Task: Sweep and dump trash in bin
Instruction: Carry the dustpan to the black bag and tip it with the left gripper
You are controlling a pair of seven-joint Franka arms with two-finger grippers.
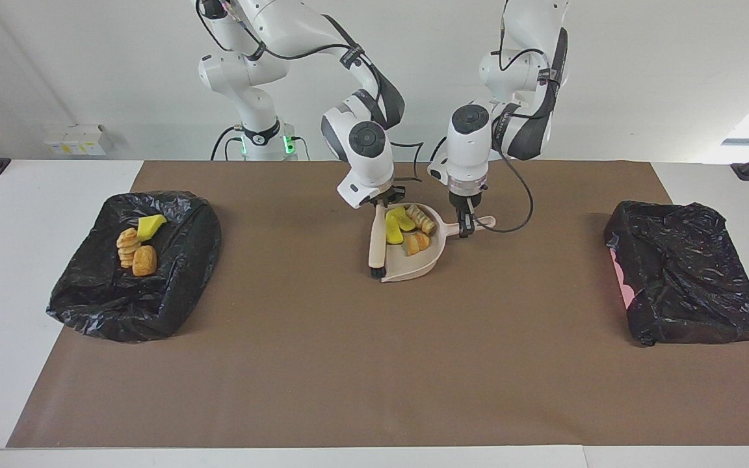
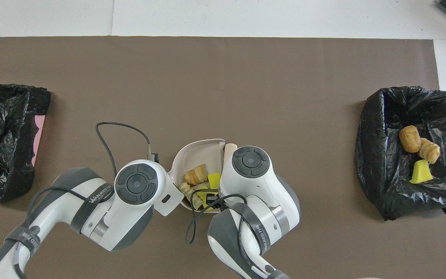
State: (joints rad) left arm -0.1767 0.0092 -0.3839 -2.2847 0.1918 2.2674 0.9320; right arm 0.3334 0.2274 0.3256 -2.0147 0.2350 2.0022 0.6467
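The beige dustpan [image 1: 415, 264] lies mid-table, and my left gripper [image 1: 466, 225] is shut on its handle. In the pan sit yellow sponge chunks [image 1: 398, 227] and golden pastry bits [image 1: 419, 243], part of the trash. My right gripper [image 1: 382, 200] is shut on the wooden brush [image 1: 377, 242], which lies along the pan's open edge with its black bristles on the mat. In the overhead view both wrists cover the grippers; only the pan [image 2: 203, 152], the brush tip [image 2: 230, 148] and some trash [image 2: 194, 175] show. The black-lined bin [image 1: 88, 286] at the right arm's end holds three more pieces [image 1: 144, 260].
A second black-lined bin [image 1: 686, 286] stands at the left arm's end of the table, with a pink edge showing. A brown mat [image 1: 348, 364] covers the table. A cable loops from the left wrist [image 2: 108, 128] over the mat beside the pan.
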